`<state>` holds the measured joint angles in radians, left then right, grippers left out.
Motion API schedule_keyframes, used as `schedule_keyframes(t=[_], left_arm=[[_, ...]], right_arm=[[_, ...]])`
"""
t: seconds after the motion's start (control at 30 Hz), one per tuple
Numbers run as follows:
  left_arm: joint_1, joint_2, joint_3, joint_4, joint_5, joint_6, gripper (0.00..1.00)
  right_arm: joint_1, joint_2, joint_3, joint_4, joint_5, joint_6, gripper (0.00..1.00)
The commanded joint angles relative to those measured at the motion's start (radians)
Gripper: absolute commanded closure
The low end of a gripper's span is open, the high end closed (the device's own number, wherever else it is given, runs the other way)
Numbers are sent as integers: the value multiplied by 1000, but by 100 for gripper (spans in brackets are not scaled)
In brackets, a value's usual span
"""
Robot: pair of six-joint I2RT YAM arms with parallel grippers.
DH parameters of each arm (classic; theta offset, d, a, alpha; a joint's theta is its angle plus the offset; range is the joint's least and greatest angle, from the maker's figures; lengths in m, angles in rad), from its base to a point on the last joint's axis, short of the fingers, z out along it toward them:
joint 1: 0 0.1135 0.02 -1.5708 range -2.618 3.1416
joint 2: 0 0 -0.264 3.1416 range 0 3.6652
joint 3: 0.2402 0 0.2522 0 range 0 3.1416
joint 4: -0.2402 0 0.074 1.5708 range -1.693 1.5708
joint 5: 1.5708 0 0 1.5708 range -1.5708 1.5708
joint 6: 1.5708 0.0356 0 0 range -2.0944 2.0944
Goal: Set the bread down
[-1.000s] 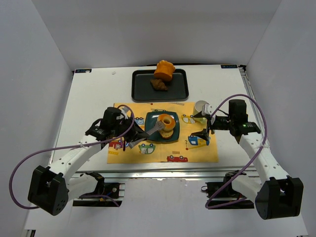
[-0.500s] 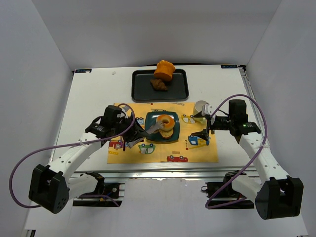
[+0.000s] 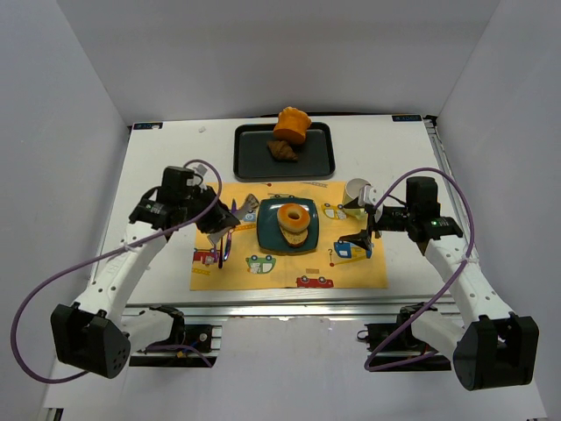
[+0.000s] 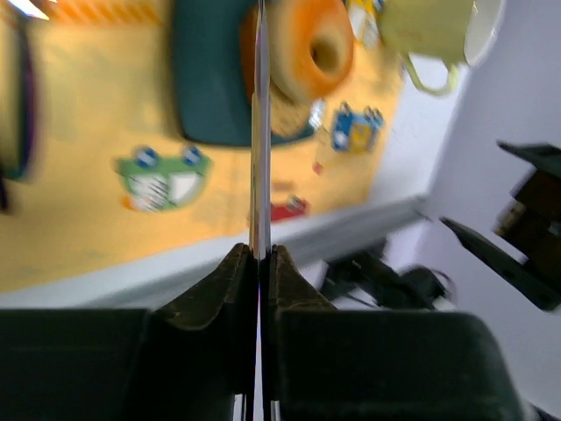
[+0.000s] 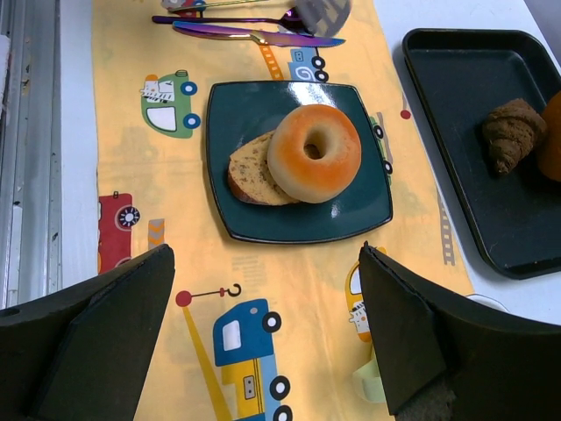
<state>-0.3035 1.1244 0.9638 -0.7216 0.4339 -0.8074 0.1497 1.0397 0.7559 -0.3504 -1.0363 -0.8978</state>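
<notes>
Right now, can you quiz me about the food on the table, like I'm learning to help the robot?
1. True or false: the bread lies on top of the donut.
2. What colour is the plate under the bread? A teal, B red, C white.
3. Fill the gap: the right tool hangs ___, holding nothing.
Key: 1 false, the donut rests partly on the bread. 2 A. 3 open.
</notes>
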Motion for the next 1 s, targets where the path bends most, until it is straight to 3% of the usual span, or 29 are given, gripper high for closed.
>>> schedule_keyframes(t=[0.0,0.07,0.1,0.2,0.23,0.37,0.5,0.73,0.77,0.93,0.97], left_arm=[[55,11,114,-136,-189,222,98],[67,28,134,-148,-324,328,100],[70,41,127,-136,-506,377,100],[81,49,-4,58,-679,676,100],[86,51,-48,185,-717,715,100],[132,63,-247,448,-681,1021,100],[297,132,-304,629,-566,1047,100],[420,316,-350,760,-435,1070,100],[423,334,-349,758,-379,1068,96],[438,380,-300,728,-368,1053,64],[441,385,-292,711,-368,1048,63]], right_arm=[[-7,-18,5,-6,-34,-12,11],[-7,-13,3,-2,-39,-10,11],[-7,-12,0,5,-44,-10,11],[-4,2,9,-16,-68,-39,10],[1,8,16,-33,-77,-64,11],[16,36,60,-145,-74,-199,11],[21,63,80,-136,-77,-188,11],[37,82,82,-139,-73,-187,11],[40,85,86,-148,-71,-191,11],[57,109,105,-192,-54,-201,10],[60,114,112,-200,-50,-201,11]])
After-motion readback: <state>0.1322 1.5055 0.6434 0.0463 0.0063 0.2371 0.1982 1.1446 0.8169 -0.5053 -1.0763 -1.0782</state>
